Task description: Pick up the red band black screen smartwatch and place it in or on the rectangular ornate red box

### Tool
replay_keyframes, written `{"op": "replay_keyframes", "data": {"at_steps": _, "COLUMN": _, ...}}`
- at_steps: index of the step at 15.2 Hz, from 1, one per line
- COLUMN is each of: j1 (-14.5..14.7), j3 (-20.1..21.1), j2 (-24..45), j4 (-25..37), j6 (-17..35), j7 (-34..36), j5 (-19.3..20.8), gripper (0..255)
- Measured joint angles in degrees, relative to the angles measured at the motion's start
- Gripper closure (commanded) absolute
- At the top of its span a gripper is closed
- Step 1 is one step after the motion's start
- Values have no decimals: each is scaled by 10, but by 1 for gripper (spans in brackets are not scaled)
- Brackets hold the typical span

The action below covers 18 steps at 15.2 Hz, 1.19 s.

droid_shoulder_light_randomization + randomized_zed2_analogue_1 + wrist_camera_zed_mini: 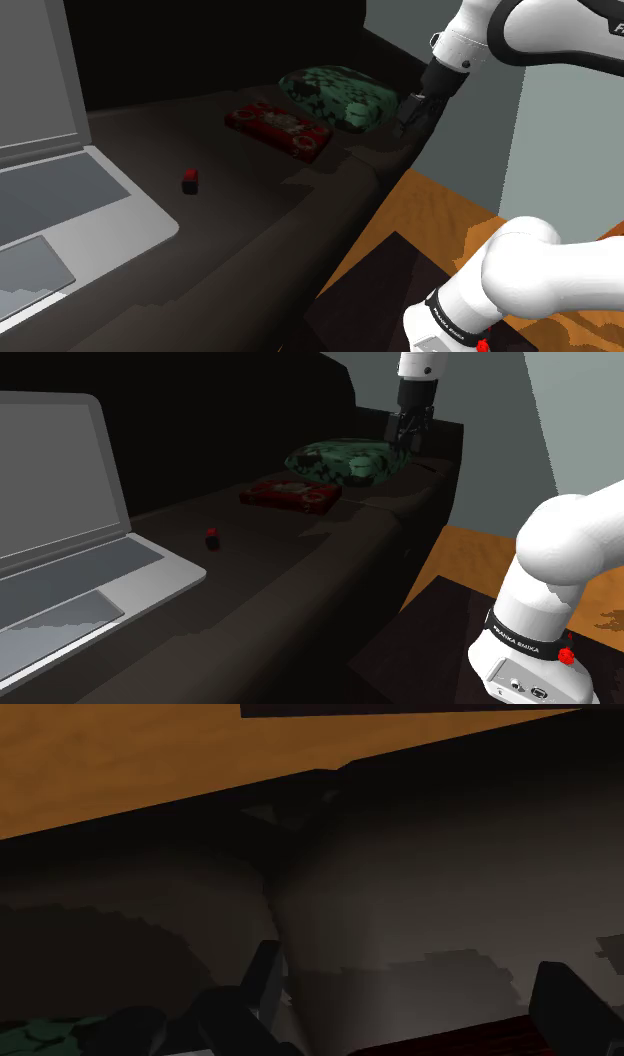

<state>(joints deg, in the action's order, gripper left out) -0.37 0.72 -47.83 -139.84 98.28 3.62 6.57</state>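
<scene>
My gripper [410, 115] hangs open and empty over the couch's [250, 200] edge, fingers [262, 979] spread ready for a grab; the smartwatch [189, 181] sits mid-seat, well apart, red box [278, 125] lying between us.

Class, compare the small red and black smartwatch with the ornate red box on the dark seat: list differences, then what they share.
Size: the smartwatch is tiny, the box far larger. Shape: the smartwatch is a small lump, the box a flat rectangle with a pale pattern. Place: the smartwatch sits alone nearer the laptop, the box beside the green patterned cushion. Shared: both are red and rest on the same dark seat.
</scene>
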Motion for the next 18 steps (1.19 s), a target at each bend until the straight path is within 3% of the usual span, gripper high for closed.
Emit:
{"op": "replay_keyframes", "data": {"at_steps": 6, "j1": 18, "j3": 44, "j2": 62, "j4": 30, "j6": 16, "j7": 35, "j5": -18, "gripper": 0}}
{"op": "replay_keyframes", "data": {"at_steps": 18, "j1": 54, "j3": 165, "j2": 279, "j4": 176, "j6": 33, "j7": 140, "j5": -29, "gripper": 0}}
